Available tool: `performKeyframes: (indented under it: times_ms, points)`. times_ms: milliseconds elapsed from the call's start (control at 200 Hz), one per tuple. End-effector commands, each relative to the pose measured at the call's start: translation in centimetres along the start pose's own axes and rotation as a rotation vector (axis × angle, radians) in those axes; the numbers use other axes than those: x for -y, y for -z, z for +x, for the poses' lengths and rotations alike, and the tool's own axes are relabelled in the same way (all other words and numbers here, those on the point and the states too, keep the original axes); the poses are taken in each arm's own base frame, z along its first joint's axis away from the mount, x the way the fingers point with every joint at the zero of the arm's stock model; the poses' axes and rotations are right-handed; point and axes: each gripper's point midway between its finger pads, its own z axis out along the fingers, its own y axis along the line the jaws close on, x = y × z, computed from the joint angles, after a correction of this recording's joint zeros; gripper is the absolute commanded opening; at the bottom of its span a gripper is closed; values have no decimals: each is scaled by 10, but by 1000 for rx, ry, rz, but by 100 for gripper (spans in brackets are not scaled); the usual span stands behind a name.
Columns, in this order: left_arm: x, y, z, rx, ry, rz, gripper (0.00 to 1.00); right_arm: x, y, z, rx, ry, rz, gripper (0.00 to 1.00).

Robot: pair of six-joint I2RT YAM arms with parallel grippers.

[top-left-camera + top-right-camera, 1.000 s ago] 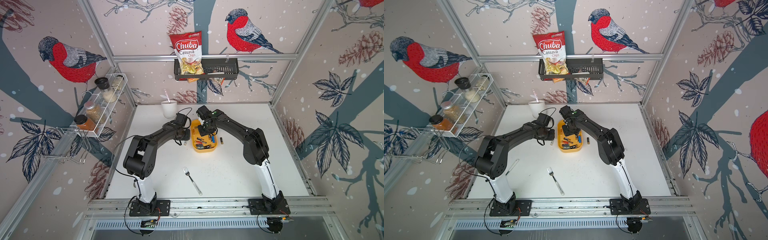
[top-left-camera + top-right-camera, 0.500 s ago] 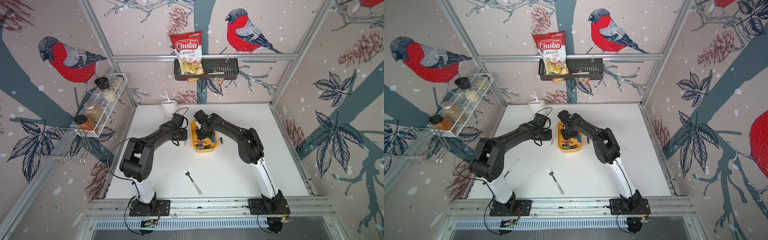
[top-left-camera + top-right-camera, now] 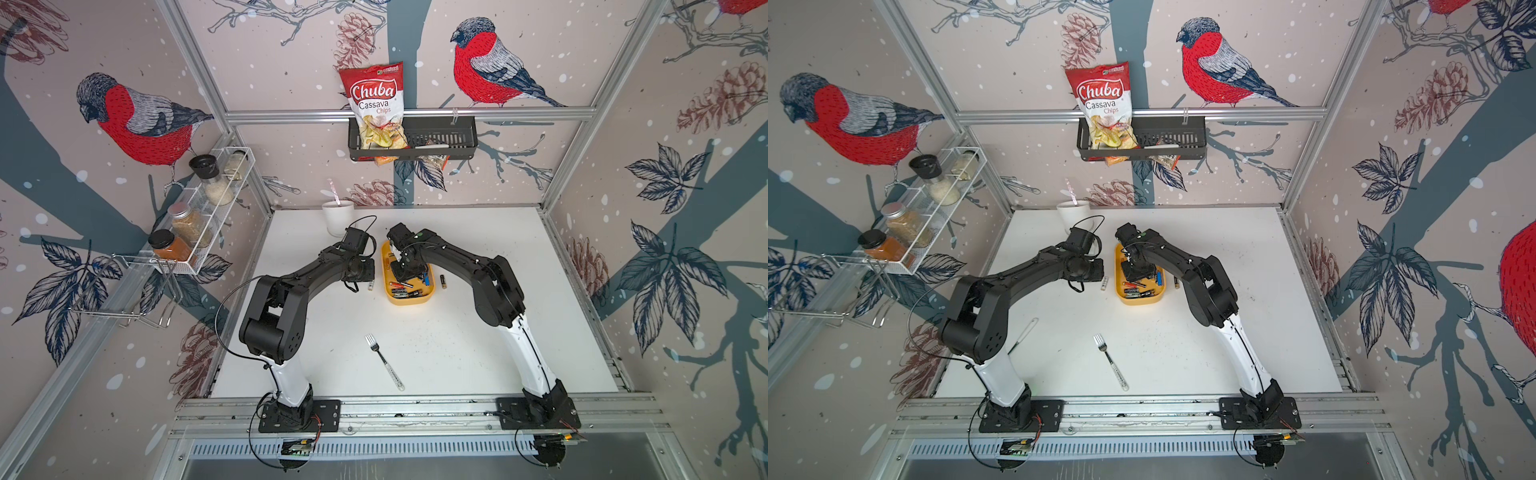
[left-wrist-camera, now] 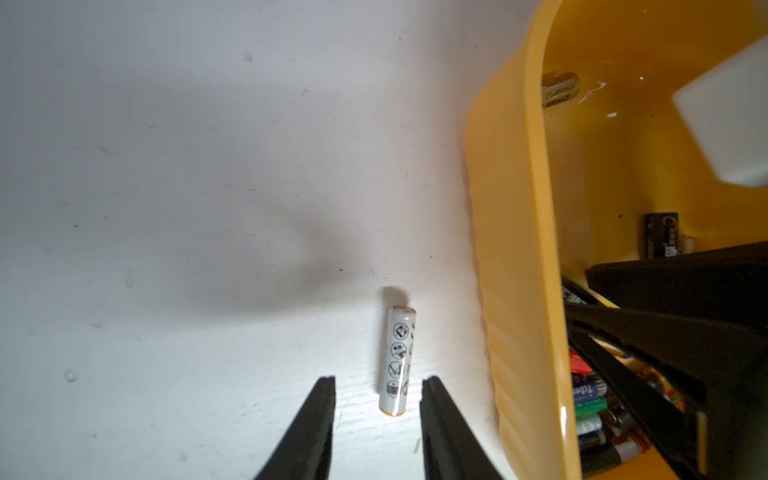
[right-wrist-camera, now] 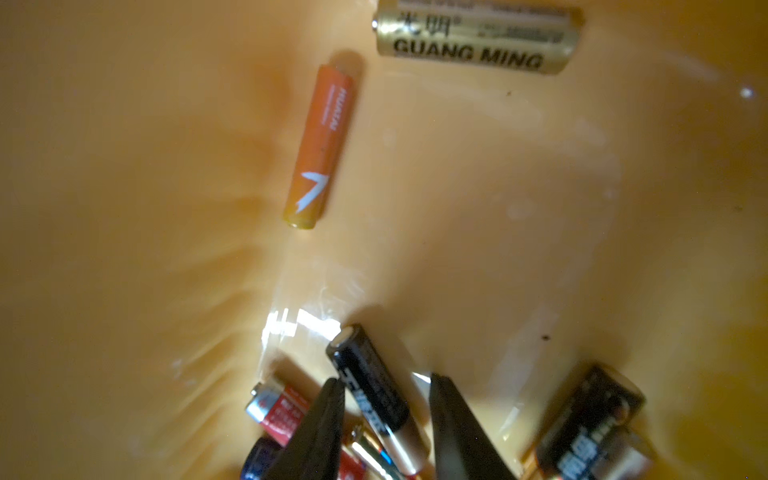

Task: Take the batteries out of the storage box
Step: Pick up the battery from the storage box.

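Observation:
The yellow storage box [image 3: 409, 302] [image 3: 1139, 301] sits mid-table with several batteries [image 3: 405, 291] piled at its near end. My right gripper [image 5: 386, 380] [image 3: 409, 272] reaches down into it, open, its jaws straddling a black battery with a gold end [image 5: 374, 382]; a gap shows on one side. An orange battery [image 5: 320, 145] and a gold battery [image 5: 478, 37] lie apart on the box floor. My left gripper [image 4: 377, 380] [image 3: 368, 279] is open just left of the box [image 4: 536, 249], over a white battery [image 4: 397, 360] [image 3: 371, 285] lying on the table, untouched.
Another battery [image 3: 443, 281] lies on the table right of the box. A fork [image 3: 384, 361] lies nearer the front. A white mug [image 3: 338, 216] stands at the back. A black wall basket [image 3: 415, 139] and a white wire rack [image 3: 199, 212] hang on the walls.
My right gripper has shifted a little within the box and its jaws have narrowed around the black battery. The left gripper has barely moved.

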Motion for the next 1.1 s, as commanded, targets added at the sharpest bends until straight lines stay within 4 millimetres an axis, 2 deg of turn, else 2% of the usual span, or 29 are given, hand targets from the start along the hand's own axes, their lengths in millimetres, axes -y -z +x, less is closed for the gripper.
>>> performKeyframes:
  times_ms: [0,140,355,665,875,1096]
  points:
    - [-1,4,0,0,6,1,39,2,-2,-1,5,2,9,40]
    - [-1,3,0,0,7,2,39,5,-4,-1,2,-2,14,36]
    - [0,7,-3,8,5,4,39,6,-1,-3,7,-4,10,24]
    - [2,12,-8,18,3,5,39,6,12,-11,30,-9,6,21]
    - [5,17,-12,30,2,15,39,11,30,-18,55,-38,-10,21]
    - [7,20,-15,37,3,24,39,28,64,-29,110,-70,7,21]
